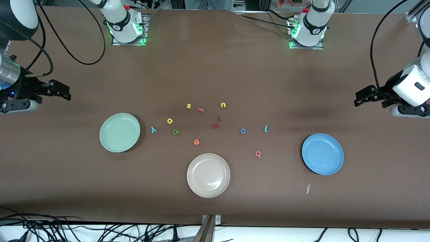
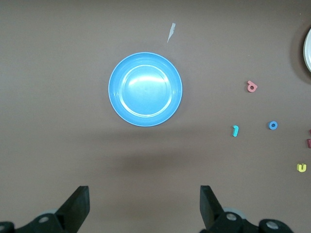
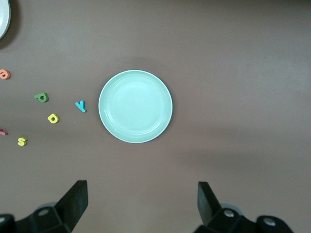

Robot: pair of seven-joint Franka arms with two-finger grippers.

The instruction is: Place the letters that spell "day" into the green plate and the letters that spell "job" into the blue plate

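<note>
The green plate [image 1: 120, 132] [image 3: 135, 106] lies toward the right arm's end, with the teal "y" [image 1: 154, 129] [image 3: 81, 106], yellow "a" [image 1: 170, 121] [image 3: 53, 118] and green "d" [image 1: 176, 132] [image 3: 42, 97] beside it. The blue plate [image 1: 322, 154] [image 2: 145, 89] lies toward the left arm's end. Near it are the teal "j" [image 1: 265, 128] [image 2: 235, 130], blue "o" [image 1: 243, 130] [image 2: 273, 125] and pink "b" [image 1: 258, 154] [image 2: 251, 86]. Both plates hold nothing. My right gripper [image 1: 65, 91] [image 3: 142, 191] hangs open over bare table at its end. My left gripper [image 1: 361, 97] [image 2: 144, 194] hangs open the same way at its end.
A beige plate [image 1: 208, 175] sits nearest the front camera, mid-table. Other loose letters: orange "e" [image 1: 196, 142], yellow "s" [image 1: 188, 106], pink "f" [image 1: 201, 110], yellow "u" [image 1: 223, 105], two dark red letters [image 1: 216, 126]. A white scrap [image 1: 307, 188] lies near the blue plate.
</note>
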